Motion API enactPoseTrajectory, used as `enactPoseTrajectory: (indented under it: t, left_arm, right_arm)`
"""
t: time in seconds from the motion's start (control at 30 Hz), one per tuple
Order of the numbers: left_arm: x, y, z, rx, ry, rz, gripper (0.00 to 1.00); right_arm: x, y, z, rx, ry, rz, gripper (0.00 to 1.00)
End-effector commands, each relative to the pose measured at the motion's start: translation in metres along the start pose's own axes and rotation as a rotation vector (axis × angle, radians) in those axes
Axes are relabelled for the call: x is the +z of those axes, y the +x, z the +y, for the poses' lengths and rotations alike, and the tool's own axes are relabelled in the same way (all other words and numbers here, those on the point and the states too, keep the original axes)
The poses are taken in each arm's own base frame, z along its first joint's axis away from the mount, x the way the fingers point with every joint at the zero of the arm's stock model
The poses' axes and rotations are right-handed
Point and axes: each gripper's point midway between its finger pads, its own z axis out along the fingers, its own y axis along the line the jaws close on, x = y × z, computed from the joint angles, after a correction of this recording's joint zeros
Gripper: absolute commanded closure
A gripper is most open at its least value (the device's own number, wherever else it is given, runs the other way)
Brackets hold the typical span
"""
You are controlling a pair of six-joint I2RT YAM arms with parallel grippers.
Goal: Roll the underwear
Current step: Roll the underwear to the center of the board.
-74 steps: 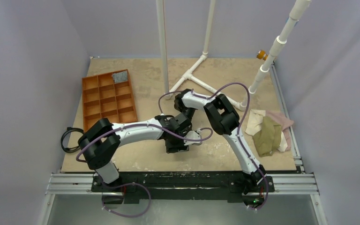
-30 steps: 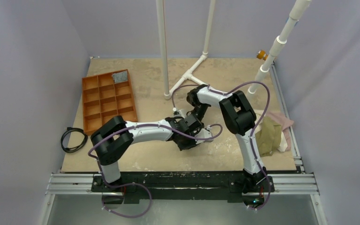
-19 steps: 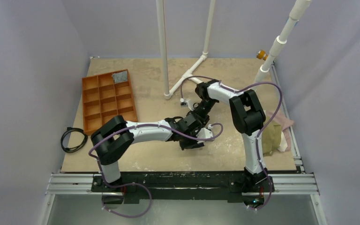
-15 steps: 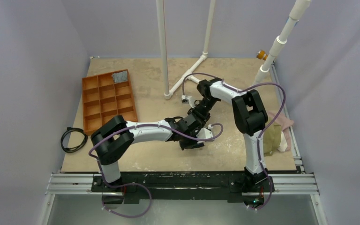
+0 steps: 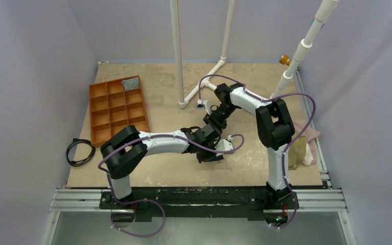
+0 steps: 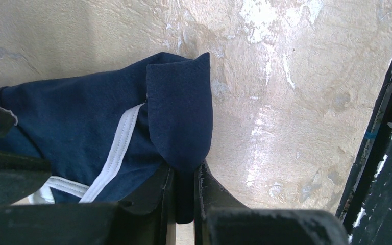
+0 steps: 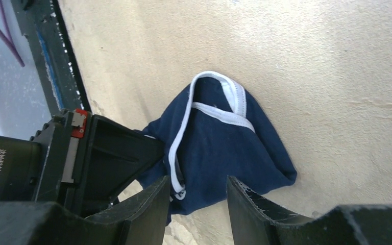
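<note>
The navy-blue underwear point(image 7: 224, 148) with white trim lies bunched on the tan tabletop. My left gripper point(image 6: 184, 176) is shut on a folded navy flap of the underwear point(image 6: 107, 122). In the right wrist view the left gripper's black body point(image 7: 97, 158) sits at the cloth's left side. My right gripper point(image 7: 196, 196) is open just above the garment's near edge, with nothing between its fingers. From above, the arms cover the underwear. There the left gripper point(image 5: 210, 152) and right gripper point(image 5: 210, 121) meet at mid-table.
An orange compartment tray point(image 5: 118, 106) with a grey item point(image 5: 130, 82) in a far cell stands at the left. White pipe frame point(image 5: 212, 76) stands behind. Olive-green and pink cloths point(image 5: 300, 145) lie at the right edge. A black cable point(image 5: 79, 151) lies at the left.
The right arm has swung back and to the right, drawing its gripper away from the bundle toward the far side. The left arm edged right, and its gripper closed on the cloth.
</note>
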Motion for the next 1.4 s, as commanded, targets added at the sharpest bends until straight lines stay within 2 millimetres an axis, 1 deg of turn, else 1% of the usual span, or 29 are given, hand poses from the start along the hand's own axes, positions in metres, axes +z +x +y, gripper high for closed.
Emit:
enactPoseTrajectory:
  t: [0.0, 0.23, 0.33, 0.43, 0.53, 0.7, 0.97, 1.1, 1.23, 1.37]
  left_arm:
    - [0.023, 0.056, -0.018, -0.018, 0.071, 0.178, 1.0]
    - [0.022, 0.056, -0.017, -0.022, 0.065, 0.183, 1.0]
    - [0.021, 0.055, -0.017, -0.032, 0.064, 0.185, 1.0]
    - [0.019, 0.055, -0.018, -0.048, 0.065, 0.192, 1.0]
    - [0.014, 0.054, -0.02, -0.066, 0.071, 0.199, 1.0]
    - [0.009, 0.054, -0.026, -0.096, 0.096, 0.222, 1.0]
    - [0.001, 0.05, -0.032, -0.098, 0.137, 0.231, 1.0]
    - [-0.001, 0.049, -0.035, -0.105, 0.152, 0.234, 1.0]
    - [-0.001, 0.049, -0.037, -0.109, 0.166, 0.238, 1.0]
    - [0.002, 0.05, -0.043, -0.12, 0.213, 0.241, 1.0]
  right_arm:
    - [-0.004, -0.009, 0.018, -0.046, -0.075, -0.048, 0.56]
    - [0.025, 0.018, 0.001, 0.021, -0.099, 0.009, 0.59]
    - [0.036, 0.029, -0.012, 0.047, -0.053, 0.034, 0.61]
    - [0.039, 0.036, -0.024, 0.072, -0.001, 0.049, 0.63]
    - [0.037, 0.041, -0.035, 0.092, 0.06, 0.052, 0.64]
    - [0.024, 0.046, -0.05, 0.14, 0.156, 0.031, 0.64]
    - [0.008, 0.042, -0.071, 0.167, 0.282, 0.008, 0.64]
    - [0.001, 0.044, -0.081, 0.189, 0.332, 0.006, 0.64]
    - [-0.003, 0.045, -0.084, 0.197, 0.346, -0.002, 0.63]
    - [-0.005, 0.041, -0.082, 0.188, 0.334, -0.013, 0.62]
